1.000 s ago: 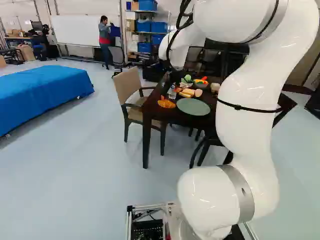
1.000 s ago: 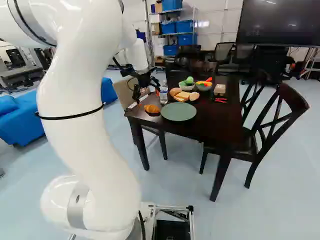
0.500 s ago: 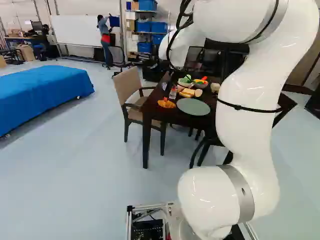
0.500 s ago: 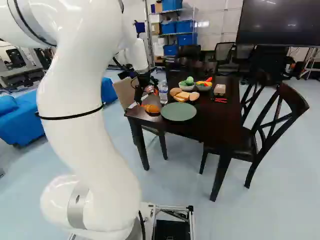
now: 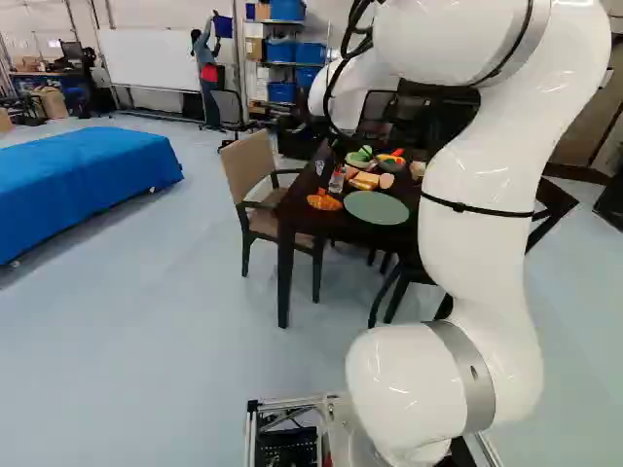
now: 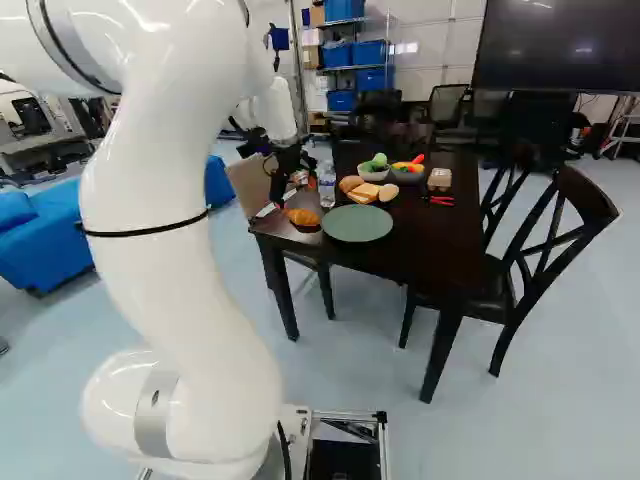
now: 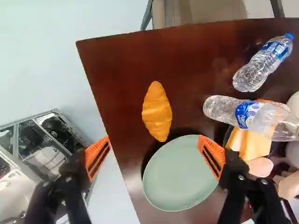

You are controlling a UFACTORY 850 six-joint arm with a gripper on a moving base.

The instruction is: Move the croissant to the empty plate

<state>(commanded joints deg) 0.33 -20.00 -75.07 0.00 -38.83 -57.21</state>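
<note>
Arm (image 6: 165, 215) rises from its base joint and bends upward; its upper links are cut off at the top of both base views. The far section comes back into sight beyond, sloping down to the gripper (image 6: 287, 185), which points downward above the table's (image 6: 420, 255) near corner, by the chair (image 5: 247, 167).

Gripper state, read in the wrist view: fingers set wide, nothing between the orange pads (image 7: 97, 157). Clearance over the wood: cannot tell how much.

Croissant (image 7: 157, 112): on the table, ahead of the gap between the fingers, just beside the plate (image 7: 180, 175). Its long side runs roughly along the gripper's forward line.

Obscured: one finger covers a bit of the plate's rim in the wrist view. A clear bottle (image 7: 229, 109) overlaps the bread (image 7: 256, 142), hiding part of it; a second bottle (image 7: 264, 63) lies farther ahead. The bowls (image 6: 373, 173) are cut off at the wrist view's edge. In the left base view the gripper is hard to make out amid dark cables and furniture.
</note>
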